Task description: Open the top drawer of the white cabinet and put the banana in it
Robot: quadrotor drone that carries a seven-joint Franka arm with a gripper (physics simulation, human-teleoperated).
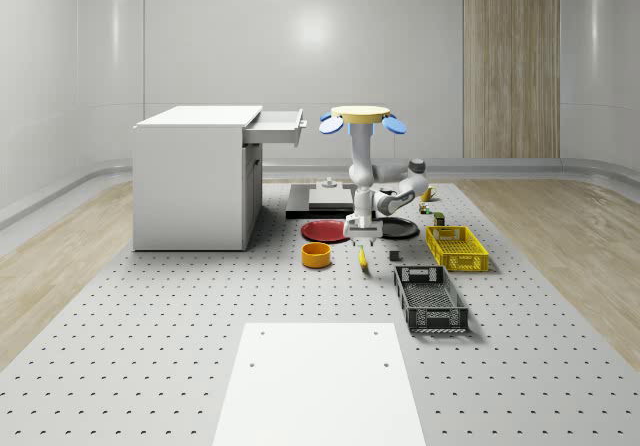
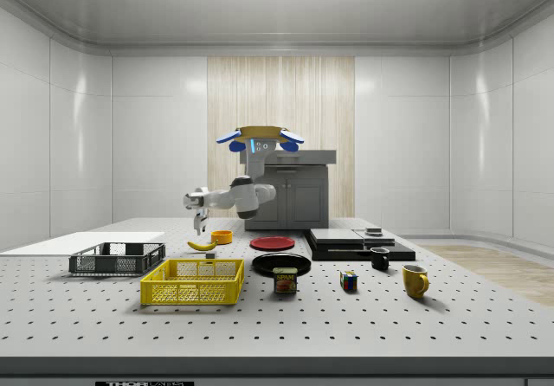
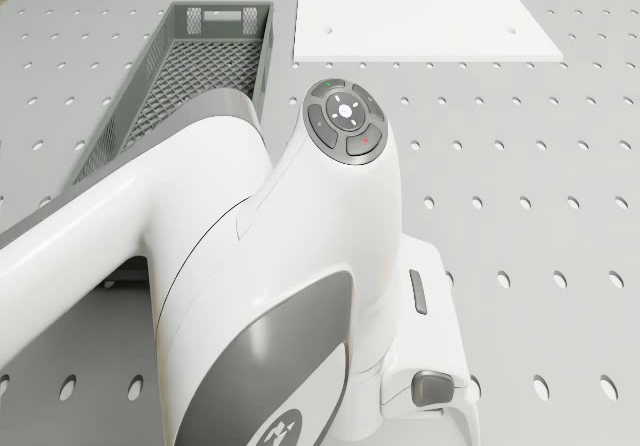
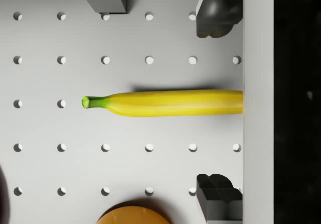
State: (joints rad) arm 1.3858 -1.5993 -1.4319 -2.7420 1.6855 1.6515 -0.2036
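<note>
With drawer (image 1: pixel 274 125) already pulled out, I hover at its 4 o'clock, my gripper (image 4: pixel 219 103) spread wide, empty, directly above banana (image 4: pixel 165 103) on table (image 1: pixel 200 316). Banana's long axis crosses finger line, between both fingers (image 4: pixel 216 13).

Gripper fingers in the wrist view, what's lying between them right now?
The banana lies on the pegboard table between the two open fingers. The gripper hangs above it.
</note>
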